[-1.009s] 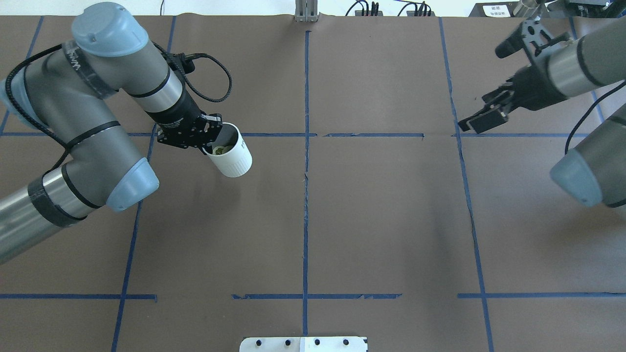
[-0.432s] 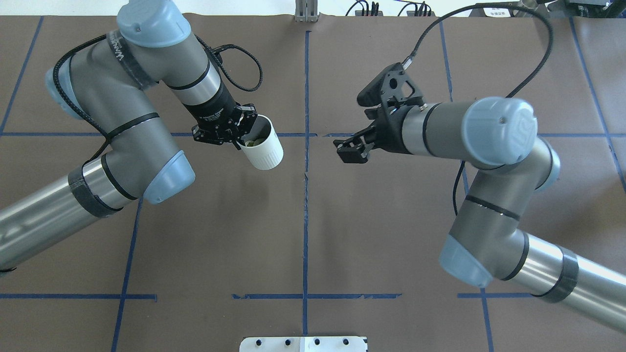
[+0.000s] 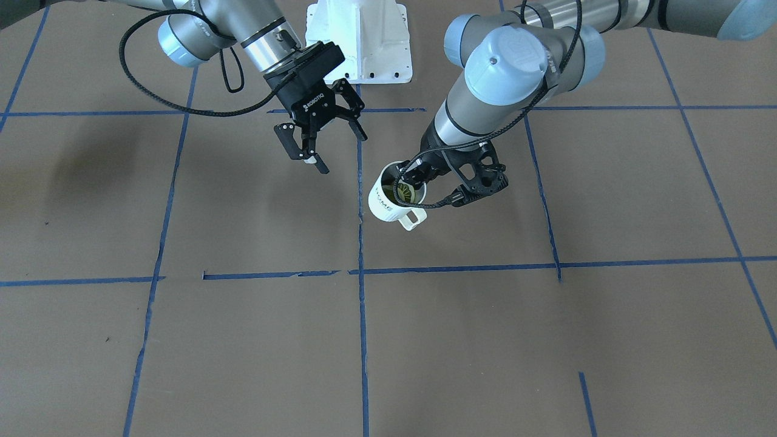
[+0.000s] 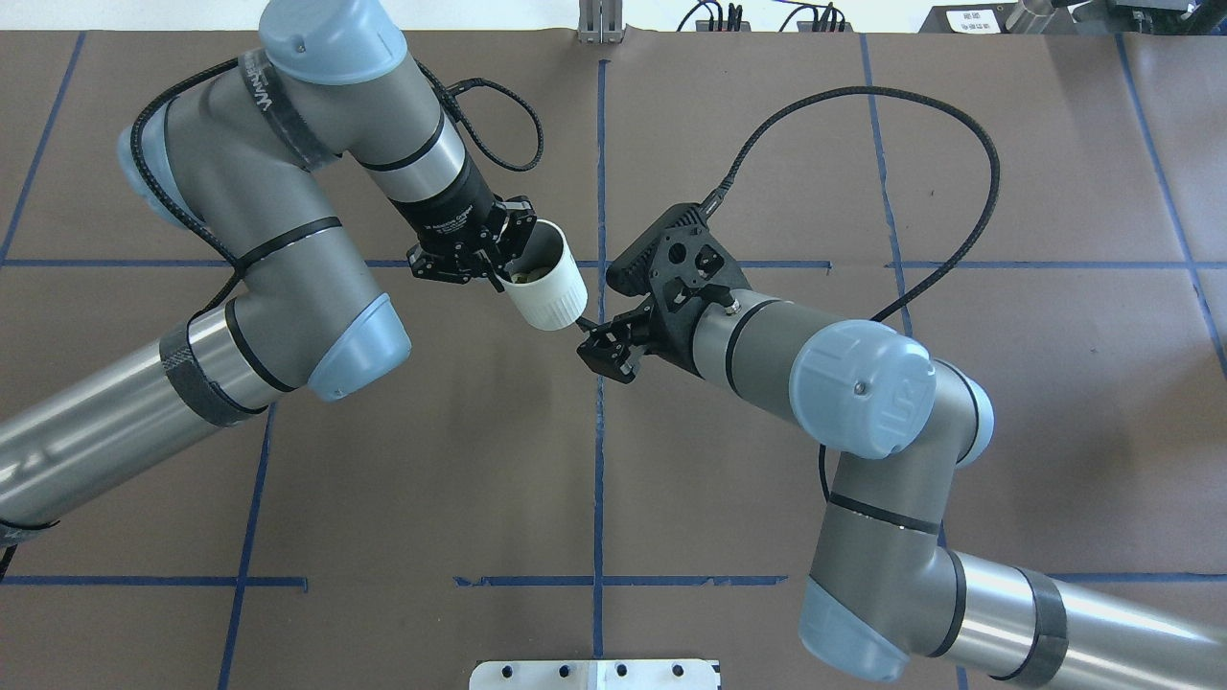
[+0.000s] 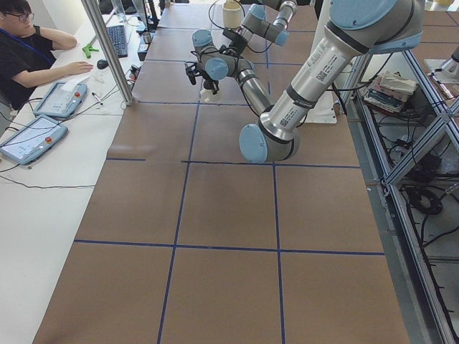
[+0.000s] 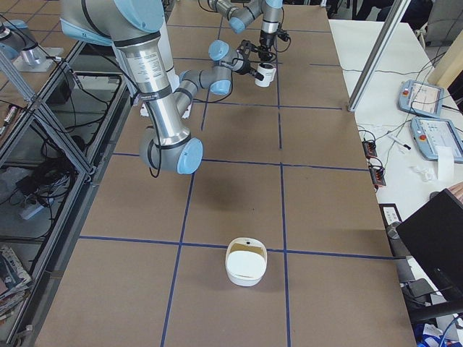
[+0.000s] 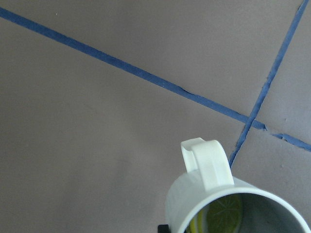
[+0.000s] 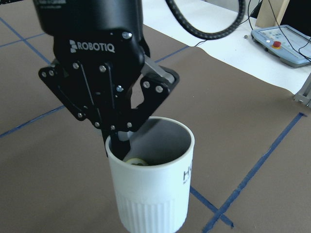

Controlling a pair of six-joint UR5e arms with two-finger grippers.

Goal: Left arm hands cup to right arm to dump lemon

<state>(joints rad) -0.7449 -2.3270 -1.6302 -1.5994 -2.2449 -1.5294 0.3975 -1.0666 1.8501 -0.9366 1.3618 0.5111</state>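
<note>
Down first onto the brown table (image 4: 431,479), gridded in blue tape, and straight to its middle. Reaching in from one side with the bulky left arm (image 4: 268,220), from the other with the right arm (image 4: 853,383), elbows bent, wrists nearly nose to nose. Somewhere short of halfway, by the look of it: lifted and carried to the meeting point, yes; handed over, not yet; tipped out, not yet. Now to the left gripper (image 8: 115,143), pinched tight, one finger down inside the rim and the other outside on the wall, plain as day from the right wrist. Over to the right gripper (image 3: 339,150), spread wide, holding nothing, close to its target but apart from it in the front view. Then to the white "HOME" mug (image 3: 382,203), hung between the two clear of the table, a touch tilted, square handle turned away from the robot's base. And last to the lemon slice (image 7: 223,216), down at the bottom of the mug. Left to do: closing on the mug wall from the right, letting go on the left, then the tipping.
</note>
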